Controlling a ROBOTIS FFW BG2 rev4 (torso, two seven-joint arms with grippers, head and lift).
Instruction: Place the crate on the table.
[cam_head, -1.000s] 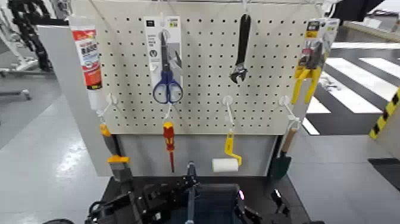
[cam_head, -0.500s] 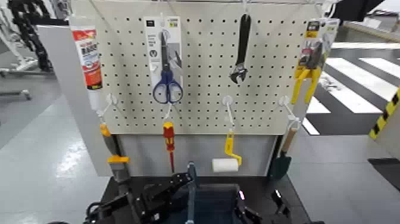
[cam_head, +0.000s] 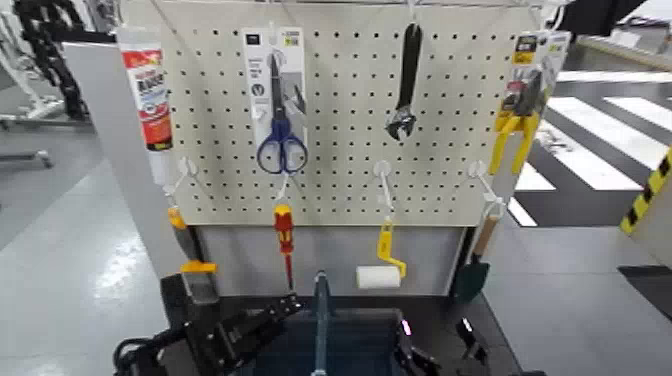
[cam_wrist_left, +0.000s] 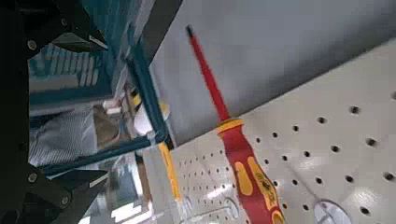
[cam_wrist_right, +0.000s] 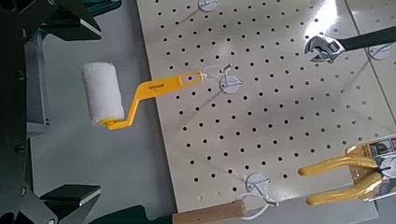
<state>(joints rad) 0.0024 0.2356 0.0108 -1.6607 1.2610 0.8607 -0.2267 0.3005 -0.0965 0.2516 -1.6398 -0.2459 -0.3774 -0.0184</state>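
- Since a second ago, the left gripper (cam_head: 232, 338) has slid outward toward the robot's left, away from the crate's rim; the crate and right arm look unchanged.
- One cream pegboard (cam_head: 340, 110) stands behind the work, the largest thing in view, with tools hung across it.
- One table (cam_head: 440, 310), black and glossy, sits below the pegboard, and only a strip of it shows.
- One crate (cam_head: 350, 345), dark blue-grey with a thick rim, rests on the table at the head view's lower edge, partly cut off; its slim blue handle (cam_head: 321, 320) stands upright at the middle.
- Hanging tools, one of each: a sealant tube (cam_head: 147, 95), packaged scissors (cam_head: 278, 100), a black adjustable wrench (cam_head: 405, 85), yellow-handled pliers (cam_head: 520, 110), a red-and-yellow screwdriver (cam_head: 285, 240), and a yellow-handled paint roller (cam_head: 381, 270).
- Two grippers: the left one's dark fingers are spread apart beside the crate's left rim, holding nothing; whether they touch the rim cannot be told.
- The right gripper (cam_head: 440, 355) sits low at the crate's right side; in its wrist view its black fingers (cam_wrist_right: 70, 201) stand wide apart with nothing between them.
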